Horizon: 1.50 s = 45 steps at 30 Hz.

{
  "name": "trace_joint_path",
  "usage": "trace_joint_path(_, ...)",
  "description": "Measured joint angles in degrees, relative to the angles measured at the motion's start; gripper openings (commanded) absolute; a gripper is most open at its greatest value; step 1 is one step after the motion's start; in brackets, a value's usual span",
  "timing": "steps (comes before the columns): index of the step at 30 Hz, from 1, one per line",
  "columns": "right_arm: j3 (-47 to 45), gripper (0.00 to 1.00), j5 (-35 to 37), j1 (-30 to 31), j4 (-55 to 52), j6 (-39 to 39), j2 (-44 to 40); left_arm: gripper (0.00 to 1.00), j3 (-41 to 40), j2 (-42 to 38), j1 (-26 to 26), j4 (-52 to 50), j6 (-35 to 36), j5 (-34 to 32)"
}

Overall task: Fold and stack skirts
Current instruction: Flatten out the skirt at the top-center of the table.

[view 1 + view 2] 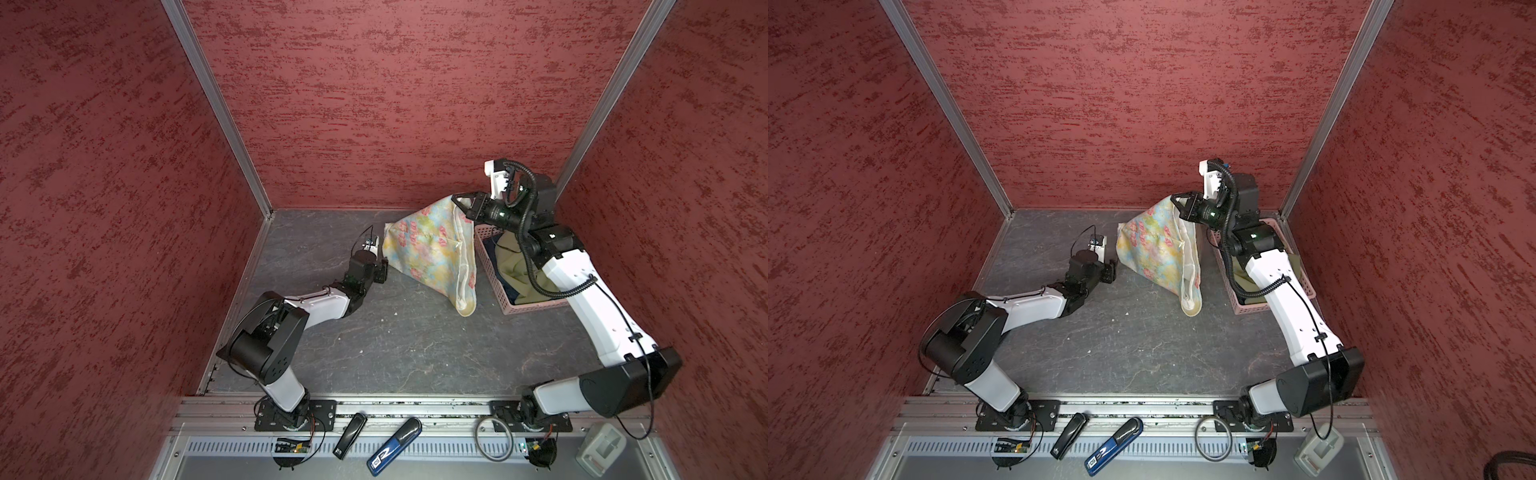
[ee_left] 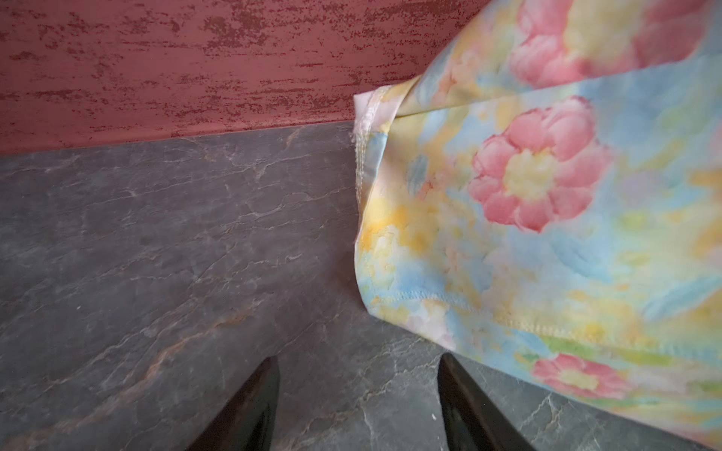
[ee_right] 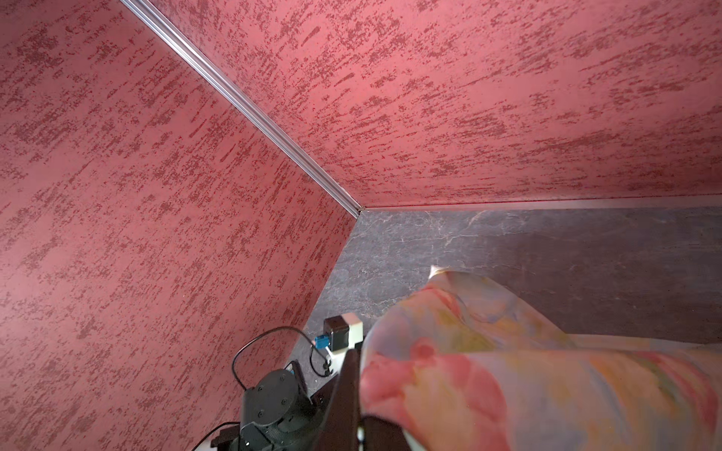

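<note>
Our right gripper pinches the floral skirt aloft near the far right corner of the tabletop. Our left gripper, jaws apart and empty, should close squarely on its hanging corner before we spread it.

The floral skirt, pastel with pink flowers, is held up by one corner at 1 o'clock and draped down to the table. The olive skirt is crumpled at 2 o'clock, in the basket.

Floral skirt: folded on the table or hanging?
Hanging, not folded. The right gripper, shut, holds the floral skirt by one corner and it drapes toward the table. Jaws of the left gripper stand open beside it, empty.
</note>
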Motion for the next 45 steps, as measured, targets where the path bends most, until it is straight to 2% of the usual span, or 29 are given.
trace_joint_path(4,0.02,0.00,-0.98,0.00,-0.02,0.37,-0.20,0.64,10.47,7.63,1.22,-1.11,1.86,2.91)
trace_joint_path(8,0.39,0.00,-1.90,0.00,-0.96,0.28,-0.59,0.64,19.23,13.42,3.96,-2.78,2.23,9.14)
trace_joint_path(19,8.02,0.00,-4.61,0.22,-5.66,-2.60,-0.59,0.65,19.69,13.77,8.87,-1.77,1.44,29.22)
trace_joint_path(25,10.58,0.00,-4.76,1.53,-7.72,-3.82,-0.09,0.64,19.89,14.01,8.52,-1.51,1.57,31.80)
trace_joint_path(26,11.10,0.00,-4.66,2.03,-8.46,-4.15,0.11,0.61,21.05,14.64,8.44,-1.49,1.55,31.80)
trace_joint_path(27,11.56,0.00,-4.48,2.43,-9.11,-4.42,0.31,0.52,22.36,15.32,8.31,-1.38,1.42,31.76)
trace_joint_path(29,12.22,0.00,-4.20,3.37,-10.40,-4.94,0.46,0.15,26.43,17.94,8.13,-0.70,1.16,31.95)
trace_joint_path(30,12.22,0.00,-4.17,3.61,-10.67,-5.14,0.46,0.00,28.00,18.95,8.11,-0.55,1.18,32.11)
trace_joint_path(34,12.20,0.00,-3.72,4.26,-12.11,-5.70,0.44,0.00,34.80,22.51,7.96,-1.14,0.17,34.77)
trace_joint_path(39,11.74,0.00,-2.38,4.26,-13.03,-6.73,0.11,0.00,35.15,20.65,9.01,-2.99,-1.18,38.38)
trace_joint_path(42,11.41,0.00,-1.88,4.11,-13.11,-7.52,0.07,0.00,33.14,16.31,12.50,-6.49,-3.50,42.49)
trace_joint_path(45,11.30,0.00,-1.88,3.21,-12.83,-8.35,0.26,0.00,31.52,10.54,19.19,-9.46,-8.33,48.24)
